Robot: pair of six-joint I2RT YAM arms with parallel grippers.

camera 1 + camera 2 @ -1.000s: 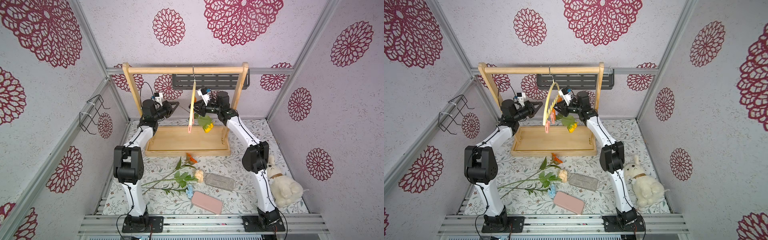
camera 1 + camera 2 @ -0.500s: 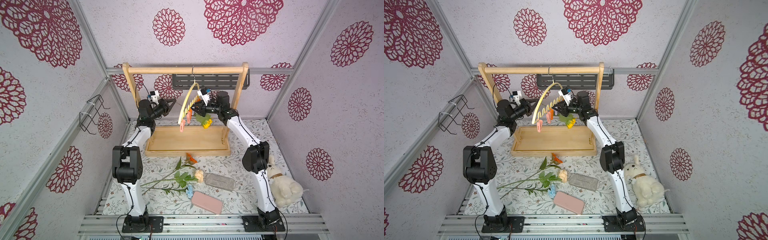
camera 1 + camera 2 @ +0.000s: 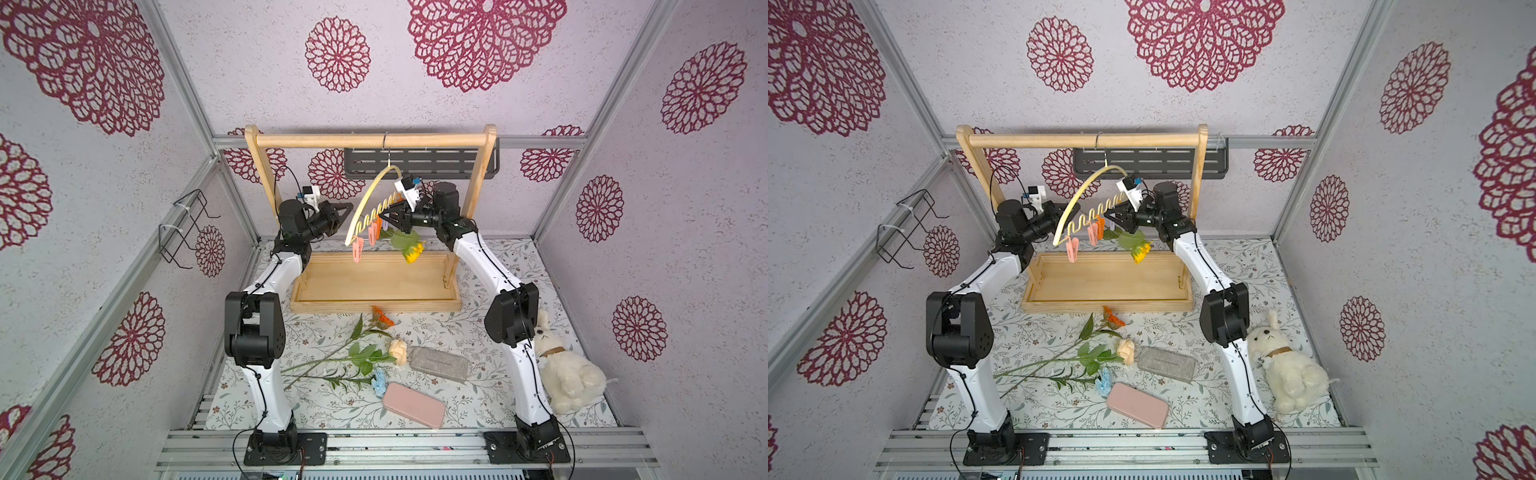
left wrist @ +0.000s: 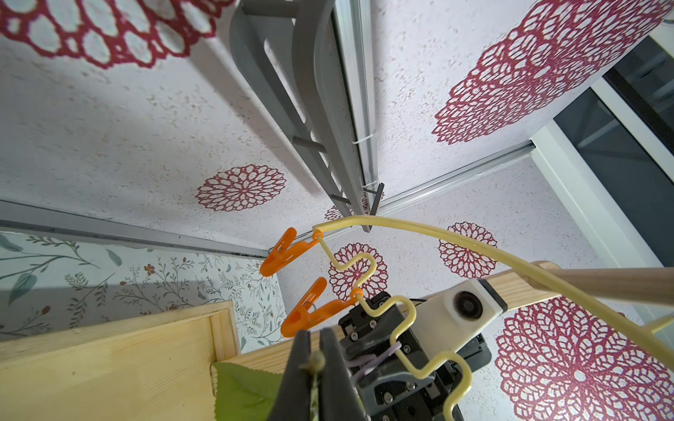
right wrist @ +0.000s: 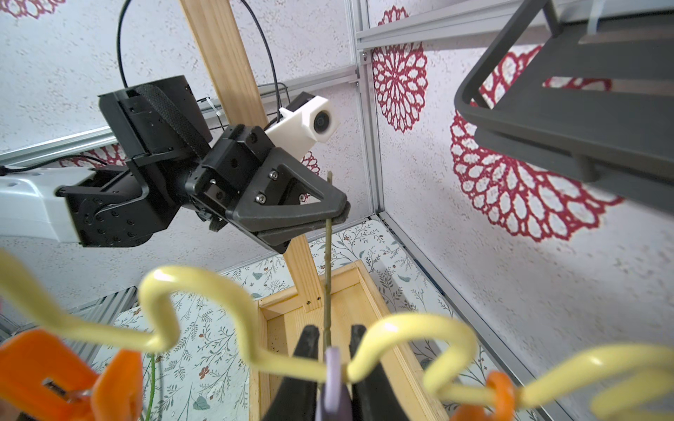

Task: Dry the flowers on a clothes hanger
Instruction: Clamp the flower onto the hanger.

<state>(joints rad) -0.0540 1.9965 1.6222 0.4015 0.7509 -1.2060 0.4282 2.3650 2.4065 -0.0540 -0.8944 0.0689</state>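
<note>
The pale yellow clothes hanger [image 3: 365, 199] [image 3: 1077, 199] hangs by its hook from the wooden rail, with pink, orange and lilac clips on its wavy bar [image 5: 204, 280]. My left gripper [image 3: 348, 206] [image 4: 316, 333] is shut on the sunflower's stem [image 5: 327, 273]. The bloom [image 3: 413, 253] droops below the bar. My right gripper [image 3: 384, 218] [image 5: 333, 330] is shut on the lilac clip [image 5: 332, 364], and the stem runs right beside that clip. Three more flowers lie on the table: orange [image 3: 382, 318], cream rose [image 3: 398, 349] and blue [image 3: 378, 384].
The wooden rack frame stands on a tray base [image 3: 374, 286] at the back, under a dark wall shelf [image 3: 419, 162]. A wire rack [image 3: 187, 228] hangs on the left wall. A grey case [image 3: 439, 363], a pink case [image 3: 413, 405] and a plush rabbit [image 3: 569, 374] lie in front.
The hanger has turned from edge-on to slanting, its low end swinging left. My left gripper has stayed almost still with the stem. The sunflower has shifted slightly.
</note>
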